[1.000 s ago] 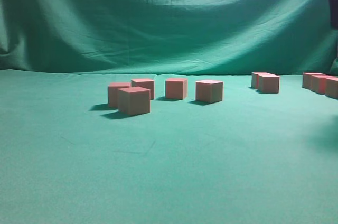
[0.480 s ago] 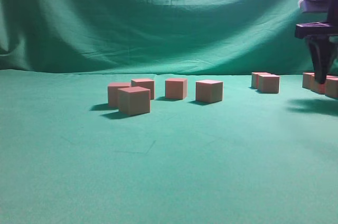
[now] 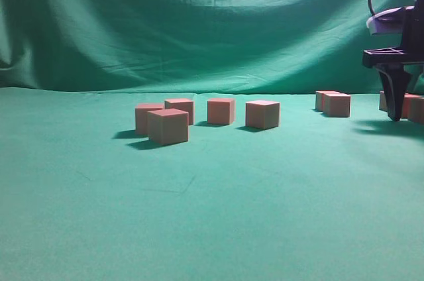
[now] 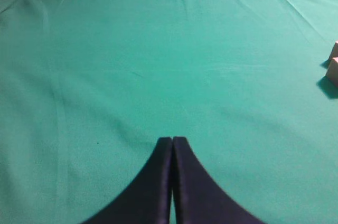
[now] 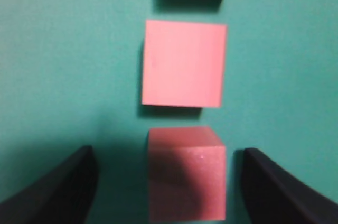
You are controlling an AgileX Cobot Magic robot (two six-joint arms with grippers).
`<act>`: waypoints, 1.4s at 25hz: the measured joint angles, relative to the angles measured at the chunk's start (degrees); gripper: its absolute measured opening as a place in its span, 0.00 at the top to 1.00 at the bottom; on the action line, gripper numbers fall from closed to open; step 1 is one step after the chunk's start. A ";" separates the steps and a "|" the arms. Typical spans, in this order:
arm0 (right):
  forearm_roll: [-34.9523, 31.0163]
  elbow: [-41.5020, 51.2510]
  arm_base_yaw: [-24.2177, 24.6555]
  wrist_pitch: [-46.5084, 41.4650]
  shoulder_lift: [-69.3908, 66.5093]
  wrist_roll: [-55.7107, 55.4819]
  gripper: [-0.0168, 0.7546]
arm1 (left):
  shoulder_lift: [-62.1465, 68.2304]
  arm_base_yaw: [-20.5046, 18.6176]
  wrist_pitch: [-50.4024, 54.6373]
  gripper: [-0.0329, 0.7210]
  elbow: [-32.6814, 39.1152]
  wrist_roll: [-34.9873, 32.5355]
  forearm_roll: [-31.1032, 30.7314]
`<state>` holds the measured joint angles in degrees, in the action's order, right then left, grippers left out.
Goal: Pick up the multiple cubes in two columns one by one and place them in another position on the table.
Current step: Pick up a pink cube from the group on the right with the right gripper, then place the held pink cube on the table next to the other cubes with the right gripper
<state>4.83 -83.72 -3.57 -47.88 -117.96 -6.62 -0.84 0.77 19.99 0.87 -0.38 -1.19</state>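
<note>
One broad green table (image 3: 212,215) across the lower two thirds of the exterior frame, same cloth draped behind as backdrop (image 3: 199,22). Next in size, right gripper (image 3: 395,116) at the far right edge, hanging down low among the cubes there; in its wrist view, fingers (image 5: 58,192) spread wide at lower left and lower right, nothing held, nearest cube (image 5: 186,174) lower centre between them with clear cloth on both sides. Left gripper (image 4: 172,142) at bottom centre of its own view, tips pressed together, empty, over bare cloth. Smallest last: four cubes (image 3: 167,126) clustered left of centre, one more (image 3: 262,114) just right of centre, a pair (image 3: 336,105) further right, others at the right edge partly hidden behind the gripper. In the right wrist view, second cube (image 5: 184,63) at centre, just beyond the nearest, a third cut off at the top edge. Likely trouble: neighbour so near that any forward drift on closing could nudge it out of column; off-centre closing could twist or tip the target; a pinch too near the top could let the block slip on lifting.
</note>
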 joint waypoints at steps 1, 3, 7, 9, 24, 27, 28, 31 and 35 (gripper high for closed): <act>0.00 0.00 0.00 0.00 0.00 0.00 0.34 | 0.00 0.00 0.00 0.96 0.00 0.00 0.00; 0.09 0.00 0.00 0.00 0.00 0.00 0.46 | 0.00 0.00 0.00 0.96 0.00 0.00 0.00; 0.47 -0.12 0.00 -0.70 0.00 -0.68 0.64 | 0.00 0.00 0.00 0.96 0.00 0.00 0.00; 0.57 -0.12 0.00 -1.07 0.00 -0.80 0.64 | 0.00 0.00 0.00 0.96 0.00 0.00 0.00; -2.66 -4.60 -11.95 -21.90 18.97 -0.49 0.64 | 0.00 0.00 0.00 0.96 0.00 0.00 0.00; -2.92 -4.60 -20.49 -22.67 22.47 -0.14 0.64 | 0.00 0.00 0.00 0.96 0.00 0.00 0.00; -2.92 -4.50 -23.58 -22.77 22.98 -0.01 0.64 | 0.00 0.00 0.00 0.96 0.00 0.00 0.00; -3.01 -3.86 -31.41 -22.24 23.48 1.16 0.64 | 0.00 0.00 0.00 0.96 0.00 0.00 0.00; -3.25 1.22 -39.01 -16.71 23.48 5.56 0.64 | 0.00 0.00 0.00 0.96 0.00 0.00 0.00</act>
<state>1.58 -82.51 -42.58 -64.59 -94.49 -1.06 -0.84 0.77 19.99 0.87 -0.38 -1.19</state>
